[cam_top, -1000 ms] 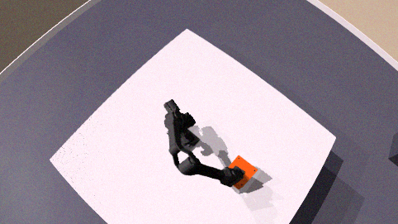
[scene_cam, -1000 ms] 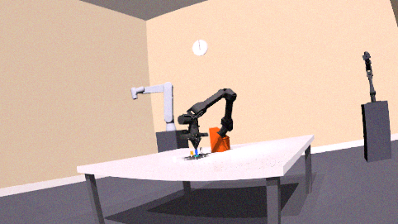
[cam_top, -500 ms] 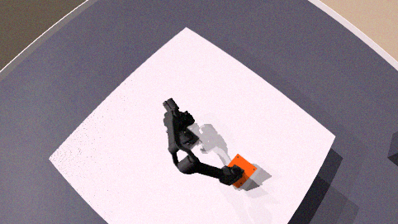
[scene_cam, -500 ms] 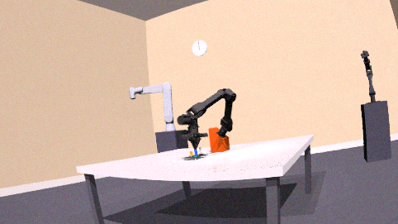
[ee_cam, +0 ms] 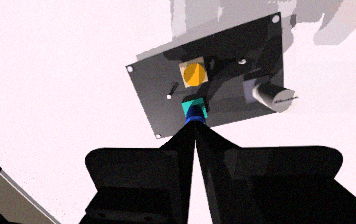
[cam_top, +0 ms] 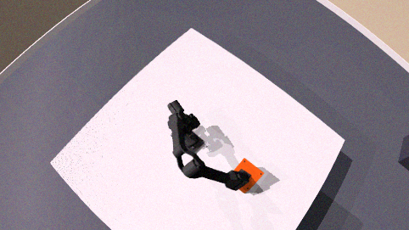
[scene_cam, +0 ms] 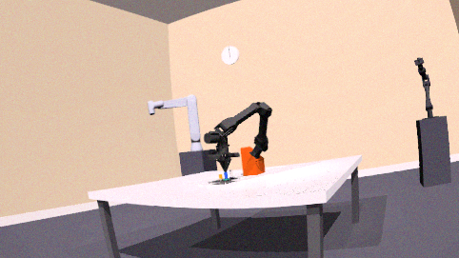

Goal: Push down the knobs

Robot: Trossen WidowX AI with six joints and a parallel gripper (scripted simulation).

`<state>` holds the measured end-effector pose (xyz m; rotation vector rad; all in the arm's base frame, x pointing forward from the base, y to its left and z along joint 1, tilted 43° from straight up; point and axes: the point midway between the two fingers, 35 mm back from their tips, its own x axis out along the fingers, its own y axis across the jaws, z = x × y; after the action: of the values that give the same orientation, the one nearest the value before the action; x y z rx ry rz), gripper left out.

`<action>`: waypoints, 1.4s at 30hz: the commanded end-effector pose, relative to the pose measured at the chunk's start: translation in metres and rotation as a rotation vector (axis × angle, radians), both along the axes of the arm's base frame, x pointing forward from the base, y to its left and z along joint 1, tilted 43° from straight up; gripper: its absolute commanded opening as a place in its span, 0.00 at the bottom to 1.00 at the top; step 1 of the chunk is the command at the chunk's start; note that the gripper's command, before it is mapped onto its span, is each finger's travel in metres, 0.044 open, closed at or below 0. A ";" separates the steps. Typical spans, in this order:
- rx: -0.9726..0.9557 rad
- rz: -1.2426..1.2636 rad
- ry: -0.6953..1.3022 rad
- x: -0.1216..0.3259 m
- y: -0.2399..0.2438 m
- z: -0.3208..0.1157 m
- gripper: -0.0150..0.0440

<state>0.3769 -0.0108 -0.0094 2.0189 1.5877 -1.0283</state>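
Black arm reaches out from its base and bends down over the white counter. Gripper points straight down at the circuit board.

Fingers are pressed together, nothing between them; in the wrist view they meet in a single dark wedge with only a hairline seam.

The wedge's tip sits on top of the blue knob, which rides on a teal potentiometer near the near edge of the board. How far down the blue knob sits I cannot tell from here.

Just beyond it on the board is the orange knob on a tan potentiometer, seen from above, untouched by the fingers.

To the right, a grey cylinder stands upright near the board's right edge.

Board is dark grey, with pale dots at its corners, and rests near the left end of the counter in the exterior view.

From the top view, an orange block sits beside the arm's base.
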 end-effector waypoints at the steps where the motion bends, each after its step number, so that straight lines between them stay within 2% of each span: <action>1: 0.002 0.027 0.003 0.001 0.004 -0.003 0.25; 17: 0.002 0.027 0.003 -0.001 -0.012 0.015 0.25; 28: 0.007 -0.019 0.015 -0.007 -0.014 0.020 0.74; 34: -0.003 0.006 0.012 -0.061 -0.025 0.020 1.00; 42: 0.001 0.027 0.012 -0.160 -0.024 0.017 1.00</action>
<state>0.2491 -0.0414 0.0097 2.0033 1.6002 -1.0382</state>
